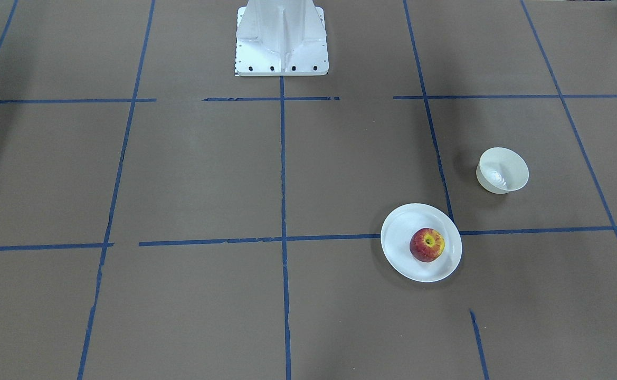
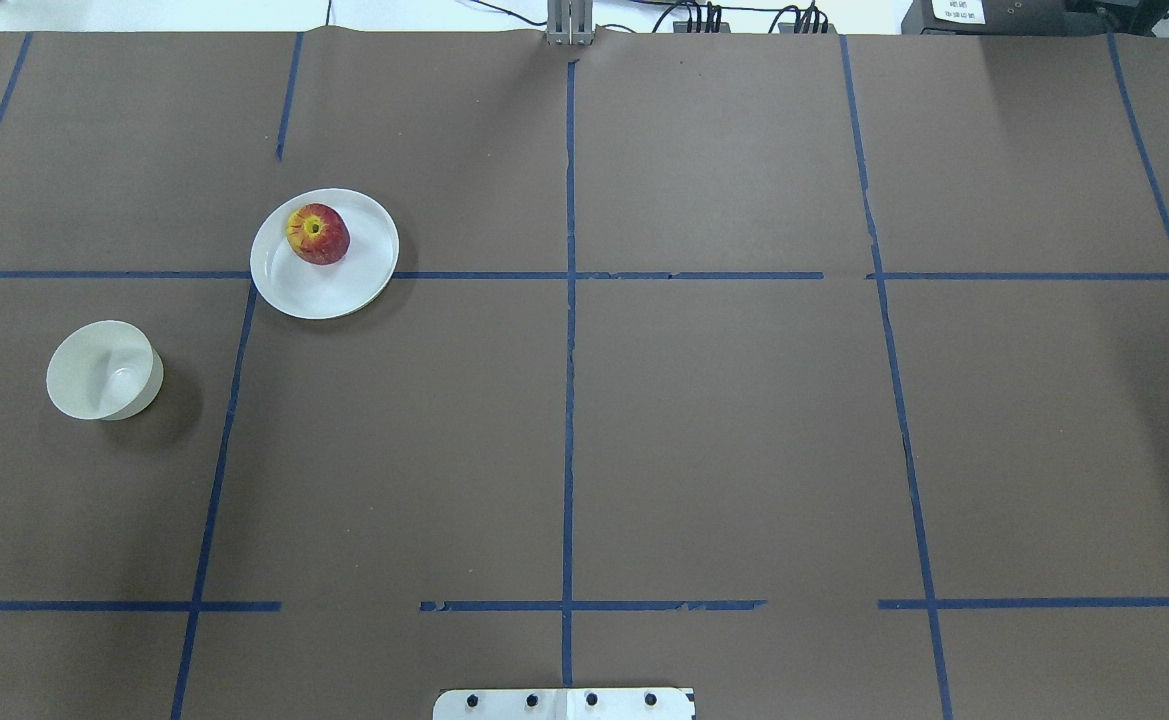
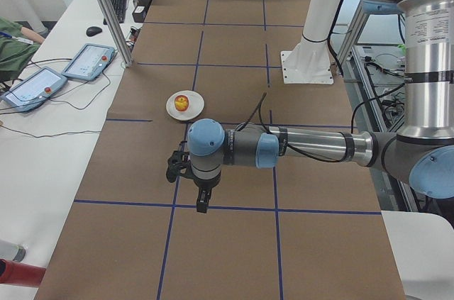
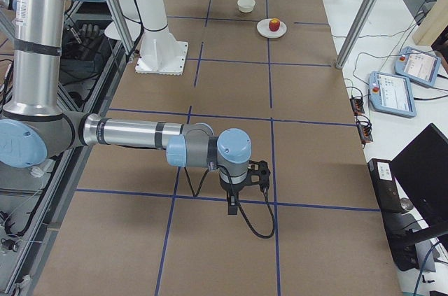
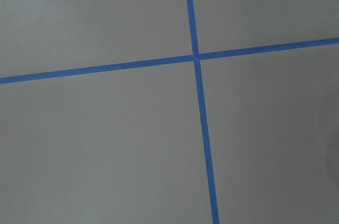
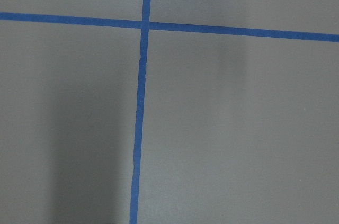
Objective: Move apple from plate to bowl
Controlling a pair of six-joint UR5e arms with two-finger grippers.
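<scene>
The red apple (image 1: 427,245) with a yellow stem patch lies on the flat white plate (image 1: 400,248). They also show in the overhead view, apple (image 2: 318,233) on plate (image 2: 329,290). The small deep off-white bowl (image 1: 502,170) stands empty apart from the plate, also in the overhead view (image 2: 104,370). My left gripper (image 3: 202,203) shows only in the exterior left view, hanging over bare table short of the plate (image 3: 195,106). My right gripper (image 4: 232,205) shows only in the exterior right view, far from the plate (image 4: 266,29). I cannot tell whether either is open.
The robot's white pedestal (image 1: 282,39) stands at the table's middle edge. Blue tape lines (image 2: 569,350) grid the brown table. Teach pendants (image 3: 89,61) and cables lie on the side desk beyond an aluminium post (image 3: 106,9).
</scene>
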